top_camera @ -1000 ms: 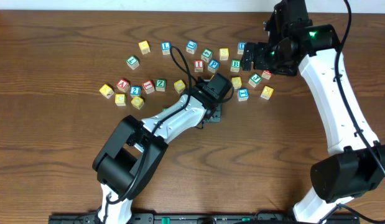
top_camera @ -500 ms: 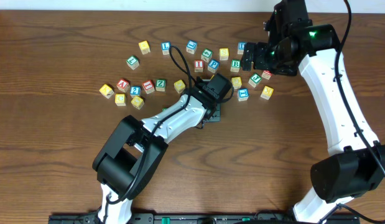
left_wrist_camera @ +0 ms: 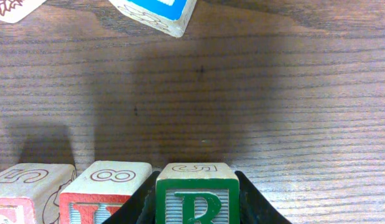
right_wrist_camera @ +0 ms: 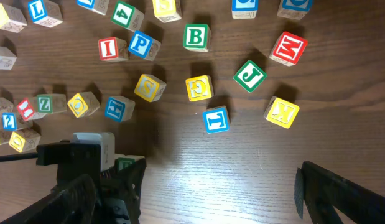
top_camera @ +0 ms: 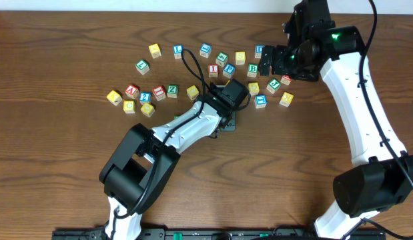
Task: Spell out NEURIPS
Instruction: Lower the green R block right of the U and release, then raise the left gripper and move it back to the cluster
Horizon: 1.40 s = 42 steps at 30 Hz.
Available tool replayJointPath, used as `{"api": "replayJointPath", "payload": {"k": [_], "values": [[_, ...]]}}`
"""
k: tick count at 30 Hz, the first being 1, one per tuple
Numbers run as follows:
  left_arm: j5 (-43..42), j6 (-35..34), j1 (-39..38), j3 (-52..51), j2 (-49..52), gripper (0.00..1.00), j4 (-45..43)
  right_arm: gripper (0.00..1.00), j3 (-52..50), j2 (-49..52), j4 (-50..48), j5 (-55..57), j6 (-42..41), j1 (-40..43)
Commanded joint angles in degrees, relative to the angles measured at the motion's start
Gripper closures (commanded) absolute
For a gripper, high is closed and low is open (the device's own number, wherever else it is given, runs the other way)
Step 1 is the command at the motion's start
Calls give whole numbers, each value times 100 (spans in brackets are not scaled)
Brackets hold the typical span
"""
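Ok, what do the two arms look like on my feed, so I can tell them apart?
Both match: the left arm and right arm have white links, bulky black joints and loose black cables. A green light glows on the right arm. The left claw and right claw are black.

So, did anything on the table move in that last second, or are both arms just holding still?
Nothing visibly changed. The left gripper stays shut on the green R cube. The right gripper stays wide open above the scattered cubes, holding nothing. None of those cubes has shifted.
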<state>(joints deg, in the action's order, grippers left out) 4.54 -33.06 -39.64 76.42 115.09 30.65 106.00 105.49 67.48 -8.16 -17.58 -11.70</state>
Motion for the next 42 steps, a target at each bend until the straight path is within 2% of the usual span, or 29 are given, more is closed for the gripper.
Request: {"api": "replayJointPath", "payload": {"k": [1,3,6,11,21,25,34,42], "values": [[114,-31,9,-37,66,71,33,1,-33,-35,4,-37,-59,-39],[114,-28,9,-37,66,71,33,1,-33,-35,4,-37,-59,-39],[114,-28,9,-37,66,64,28,1,-33,-35,4,-37,-59,-39],[114,-28,9,-37,66,59,26,1,-33,-35,-2,-37,-59,-39],[109,35,37,31,-48,60,-4,1,-22,-61,-48,-59,201,39],[111,129,111,42,-273,65,125,1,-9,-201,-39,-151,201,232],[114,149,186,42,-328,66,177,1,-9,-581,7,-149,203,557],[111,459,186,120,-398,59,219,1,-9,-627,92,-146,356,584]]}}
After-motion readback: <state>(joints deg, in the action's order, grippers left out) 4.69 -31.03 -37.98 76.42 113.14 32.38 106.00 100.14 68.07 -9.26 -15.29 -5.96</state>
